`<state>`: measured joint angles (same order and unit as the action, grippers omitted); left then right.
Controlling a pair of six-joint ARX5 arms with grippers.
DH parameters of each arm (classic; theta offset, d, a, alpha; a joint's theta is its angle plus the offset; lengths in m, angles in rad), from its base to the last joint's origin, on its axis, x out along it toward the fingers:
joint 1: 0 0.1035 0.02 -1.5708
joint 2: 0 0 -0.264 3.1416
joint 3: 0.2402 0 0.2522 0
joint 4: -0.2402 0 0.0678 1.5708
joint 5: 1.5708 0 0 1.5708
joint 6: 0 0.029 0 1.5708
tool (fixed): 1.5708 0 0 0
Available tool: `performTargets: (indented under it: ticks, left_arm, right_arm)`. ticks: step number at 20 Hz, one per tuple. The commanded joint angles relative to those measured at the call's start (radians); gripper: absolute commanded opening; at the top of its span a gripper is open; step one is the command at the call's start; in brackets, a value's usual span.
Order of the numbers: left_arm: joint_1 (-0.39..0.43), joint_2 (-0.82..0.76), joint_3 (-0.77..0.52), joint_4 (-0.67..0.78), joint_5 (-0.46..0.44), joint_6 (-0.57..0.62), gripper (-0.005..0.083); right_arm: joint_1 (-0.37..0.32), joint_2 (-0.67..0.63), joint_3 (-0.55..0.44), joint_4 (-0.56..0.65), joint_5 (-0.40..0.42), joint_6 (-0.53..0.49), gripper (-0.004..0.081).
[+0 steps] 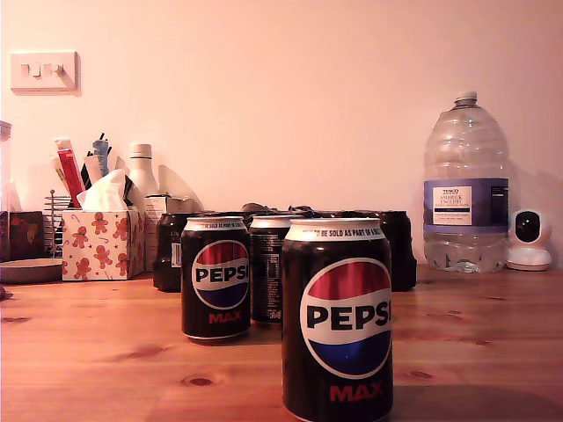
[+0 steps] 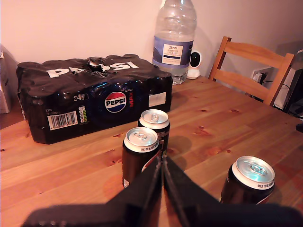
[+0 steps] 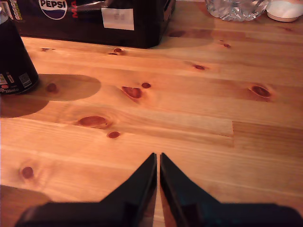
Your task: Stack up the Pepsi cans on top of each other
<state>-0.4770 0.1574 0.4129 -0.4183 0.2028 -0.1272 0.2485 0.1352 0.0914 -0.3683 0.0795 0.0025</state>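
Observation:
Three black Pepsi cans stand upright and apart on the wooden table, none on top of another. In the exterior view the nearest can is in front, a second can sits to its left, and a third can stands behind. The first wrist view shows them as the nearest can, the second can and the third can. My first gripper is shut and empty, just short of the second can. My second gripper is shut over bare wood, well away from one Pepsi can. No arm shows in the exterior view.
A shrink-wrapped Pepsi multipack lies behind the cans. A large water bottle and a small white camera stand at the exterior view's right by the wall. A tissue box is at its left. A wooden chair stands beside the table.

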Motion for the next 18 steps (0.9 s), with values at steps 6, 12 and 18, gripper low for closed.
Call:
performTargets:
  ticks: [6, 12, 18]
  left_arm:
    - [0.001, 0.0, -0.014, 0.045, -0.009, 0.045, -0.0013]
    - [0.001, 0.031, -0.014, 0.055, -0.001, 0.018, -0.0013]
    - [-0.018, 0.194, -0.034, 0.257, 0.008, 0.011, -0.0013]
  right_arm:
    - [0.0, 0.003, -0.011, 0.252, -0.044, 0.0, -0.0013]
    - [0.0, 0.003, -0.011, 0.259, -0.078, 0.001, -0.0013]
    - [0.002, 0.004, -0.011, 0.346, -0.247, 0.0, -0.0013]
